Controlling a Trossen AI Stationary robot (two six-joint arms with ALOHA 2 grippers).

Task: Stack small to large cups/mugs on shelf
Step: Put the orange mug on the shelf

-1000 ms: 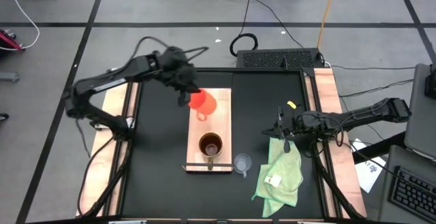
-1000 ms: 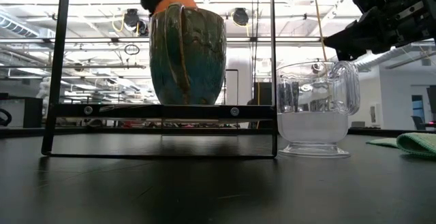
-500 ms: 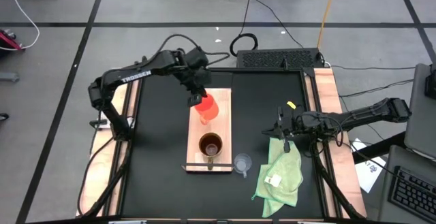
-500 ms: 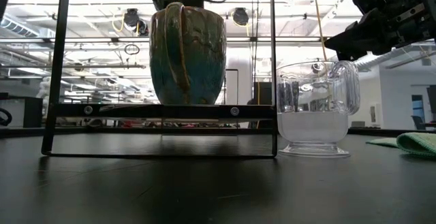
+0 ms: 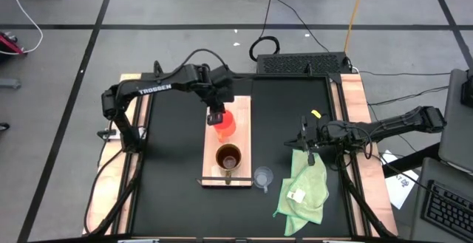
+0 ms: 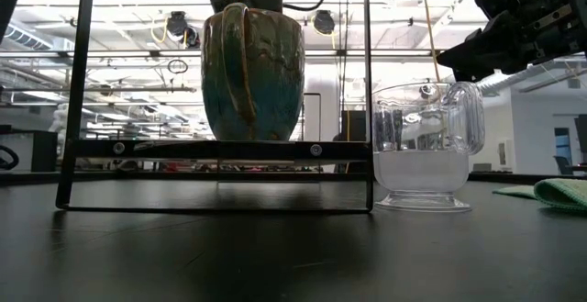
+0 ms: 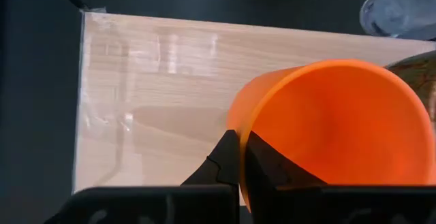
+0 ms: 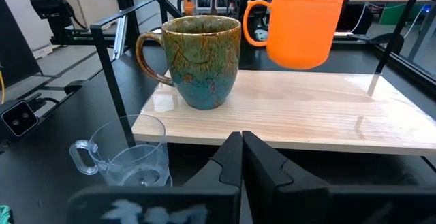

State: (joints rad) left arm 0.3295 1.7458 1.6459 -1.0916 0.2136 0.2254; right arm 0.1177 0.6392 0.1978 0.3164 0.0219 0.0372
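The left gripper (image 5: 216, 115) holds the orange-red mug (image 5: 224, 122) clamped by its rim, one finger (image 7: 228, 157) outside the wall and one inside. The right wrist view shows the mug (image 8: 302, 28) hanging clear above the shelf (image 8: 286, 108), not touching the board. Seen from above, it sits over the middle of the shelf (image 5: 238, 104), just beyond the brown mug (image 5: 228, 156), which stands upright on the near part of the board beside the dark strip. The small clear glass cup (image 5: 263, 176) stands on the black tabletop (image 5: 174, 162), just off the shelf's near right corner. The right gripper (image 5: 305, 145) waits over the far end of the light green cloth (image 5: 303, 187), its fingers together and holding nothing.

Step in hand, as judged: carrying the orange-red mug to its place on the shelf. The next move calls for lowering it upright onto bare board, or into the brown mug if nesting is meant. A straight descent is needed, so that mug and handle clear the brown mug's rim, and the grip should let go only once the base is borne. The glass cup is not yet on the shelf.

Hard to make out: in the low view the brown mug (image 6: 252, 72) hides the orange-red mug, and only part of the left arm shows above it. The left wrist view cuts off the mug's handle and base.
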